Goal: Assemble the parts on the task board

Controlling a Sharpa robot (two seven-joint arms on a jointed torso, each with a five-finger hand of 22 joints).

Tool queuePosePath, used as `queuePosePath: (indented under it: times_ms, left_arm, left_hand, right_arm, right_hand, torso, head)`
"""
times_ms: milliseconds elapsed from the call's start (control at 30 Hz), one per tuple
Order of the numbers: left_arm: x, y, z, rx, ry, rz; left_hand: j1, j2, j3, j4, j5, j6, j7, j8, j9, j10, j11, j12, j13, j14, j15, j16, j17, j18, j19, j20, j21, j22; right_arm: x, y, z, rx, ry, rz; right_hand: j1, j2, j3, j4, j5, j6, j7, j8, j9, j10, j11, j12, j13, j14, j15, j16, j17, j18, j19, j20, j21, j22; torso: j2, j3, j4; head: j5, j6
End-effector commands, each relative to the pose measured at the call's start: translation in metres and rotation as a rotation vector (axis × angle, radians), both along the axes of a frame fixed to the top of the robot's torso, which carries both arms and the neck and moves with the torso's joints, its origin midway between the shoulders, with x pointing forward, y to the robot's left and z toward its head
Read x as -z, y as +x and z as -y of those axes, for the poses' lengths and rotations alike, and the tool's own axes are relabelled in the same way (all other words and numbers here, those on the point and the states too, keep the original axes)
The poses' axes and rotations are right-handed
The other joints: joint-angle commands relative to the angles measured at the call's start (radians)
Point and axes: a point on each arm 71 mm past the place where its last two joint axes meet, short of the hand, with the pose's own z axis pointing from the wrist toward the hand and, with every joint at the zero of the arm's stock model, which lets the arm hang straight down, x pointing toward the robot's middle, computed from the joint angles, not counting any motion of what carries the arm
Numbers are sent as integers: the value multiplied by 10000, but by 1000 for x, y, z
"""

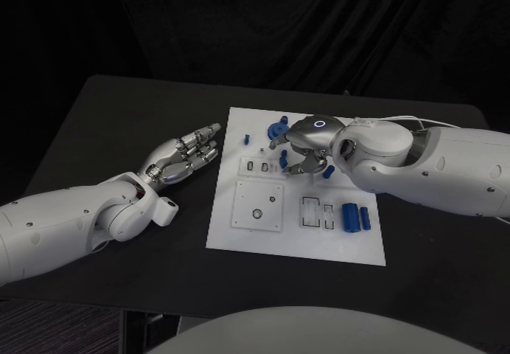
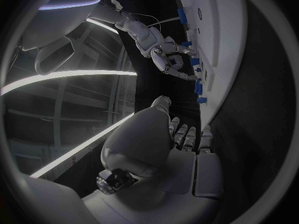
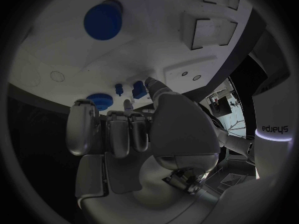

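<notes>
The white task board (image 1: 239, 236) lies in the middle of the black worktop (image 1: 117, 125), its long sides running from the near edge toward the far edge.

Near the board's near right corner, two blue cylinders (image 1: 356, 217) lie side by side, just beside a rectangular slot (image 1: 310, 212). One raised square plate (image 1: 259, 204) with a round hole sits toward the board's near left part. Close to the far left edge stands one small blue peg (image 1: 245, 138). Near the far edge, one round blue part (image 1: 277, 130) shows beside the right robot hand. In the right wrist view, two round blue parts (image 3: 103, 20) and two small blue pieces (image 3: 139, 89) show on the board.

The right robot hand (image 1: 303, 147) hangs over the far middle of the board, fingers curled downward close to the small blue pieces; whether it pinches one, I cannot tell.

The left robot hand (image 1: 186, 156) hangs above the worktop just beside the board's left edge, fingers stretched out side by side and holding nothing.
</notes>
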Motion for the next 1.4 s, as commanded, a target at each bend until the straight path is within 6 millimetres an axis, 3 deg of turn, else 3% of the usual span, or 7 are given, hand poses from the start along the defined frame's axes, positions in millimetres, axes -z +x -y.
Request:
queuePosePath:
  times_ms: [33, 233, 400, 767, 1000, 1233, 1400]
  left_arm:
    - [-8, -4, 1, 165, -668, 918]
    - [-11, -7, 6, 45, -737, 1177]
    - [-14, -10, 6, -110, -739, 1366]
    - [-32, 3, 1, -528, -476, 1896]
    - [-31, 19, 1, -513, -274, 1865]
    - [-24, 40, 14, -523, 50, 1690]
    - [-19, 49, 28, -496, 972, 1984]
  left_hand:
    - [-85, -72, 95, -15, -42, 7, 116, -2, -2, -86, -164, -28, -30, 0, -133, -37, -11, 3, 11, 12, -59, -8]
    - [-63, -79, 185, -44, -52, 67, 144, 11, 6, -178, -271, -42, -48, 0, -105, -37, -11, 45, 35, 67, -41, 9]
    - [-808, 111, -36, 350, -1184, 268, 192, 39, 20, -109, -256, -22, -20, 0, -49, -37, -11, 98, 77, 206, -9, 35]
    - [-2400, 428, -1104, 344, -1183, 574, 261, 64, 44, 110, -96, 16, 30, 0, 92, -37, -11, 122, 265, 470, 135, 127]
    - [-2622, 462, -1224, 331, -1179, 701, 285, 81, 57, 223, -37, 38, 55, 41, 121, -20, 6, 123, 343, 537, 195, 158]
    - [-2251, 545, -1113, 314, -1170, 1317, 641, 177, 120, 899, 325, 154, 207, 889, 542, 216, 235, 136, 1201, 1013, 786, 437]
    - [-1804, 140, -1241, 336, -1165, 2196, 770, 282, 194, 5462, 1586, 1129, 1560, 6340, 1378, 1945, 1673, -49, 5407, 1391, 3391, 1525]
  right_arm:
    - [-6, -3, 0, -233, 781, 631]
    - [-18, -11, 10, -601, 1862, 1432]
    - [-32, -15, 24, -718, 2609, 2185]
    - [-44, -8, 69, -184, 3002, 3212]
    - [-37, 2, 89, 396, 2729, 3265]
    - [-30, 8, 107, 1064, 2839, 2995]
    - [-27, 11, 116, 1409, 2905, 2811]
  right_hand:
    - [341, -371, -382, 890, 120, -1167, -68, -106, -887, 1041, -86, 26, 2632, 906, -52, -31, 2375, 0, -20, -50, -51, 1909]
    - [10, -519, -657, 952, 155, -1390, -78, -110, -1189, 1041, -99, 26, 2632, 910, -61, -21, 2385, -8, -8, -64, -26, 1920]
    - [-79, -426, -591, 940, 158, -1071, -58, -42, -1117, 1041, -89, 26, 2632, 922, -54, 4, 2407, -22, 19, -61, 31, 1938]
    - [-85, -160, -368, 927, 97, -319, -46, 133, -972, 1041, -76, 26, 2632, 978, -43, 128, 2516, -72, 132, -49, 259, 2006]
    - [-76, 17, -232, 920, 77, -173, -53, 153, -1021, 1041, -86, 26, 2632, 985, -53, 141, 2528, -81, 163, -55, 312, 2021]
    - [-1, 389, 28, 878, 23, 381, 11, 261, -988, 1041, -60, 26, 2632, 1003, -47, 178, 2560, -89, 190, -57, 351, 2029]
    - [90, 609, 174, 840, -5, 877, 85, 371, -969, 1041, -6, 26, 2632, 1026, -12, 231, 2607, -112, 252, -32, 460, 2058]
  torso:
    - [2, 3, -3]
    - [3, 3, 1]
    - [-1, 11, -20]
    - [-134, 54, 18]
    - [-557, 257, 5]
    - [-1072, 533, -148]
    - [-1380, 739, -250]
  head:
    - [8, -1]
    - [107, -1]
    - [248, -1]
    - [224, 1010]
    - [256, 1388]
    - [364, 1454]
    - [421, 1382]
